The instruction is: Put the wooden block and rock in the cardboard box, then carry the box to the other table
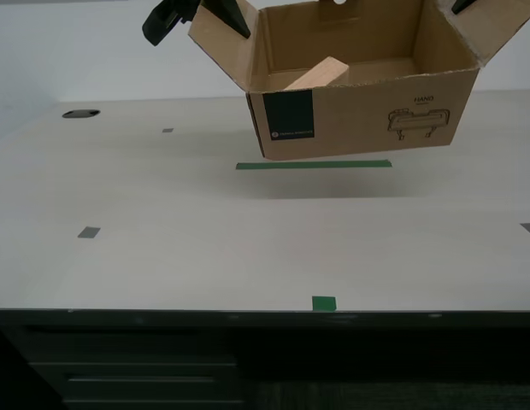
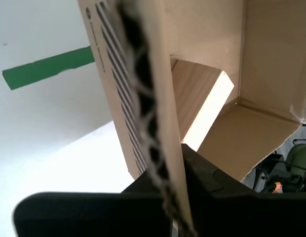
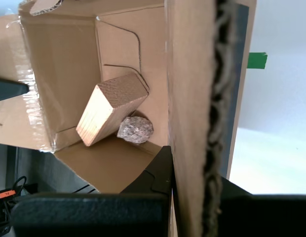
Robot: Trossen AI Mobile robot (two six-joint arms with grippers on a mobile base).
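Both hands pinch cardboard box flaps; wooden block and rock inside.

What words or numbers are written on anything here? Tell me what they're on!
"HAND": on the cardboard box, above its line drawing; a smaller line beneath it is too small to read.
White print on the box's dark blue label: too small and blurred to read.
Small orange tag in the first wrist view: characters too blurred to read.

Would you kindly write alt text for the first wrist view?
My first gripper clamps a wall of the cardboard box; inside, the wooden block leans against the rock. Green tape marks the pale tabletop beyond.
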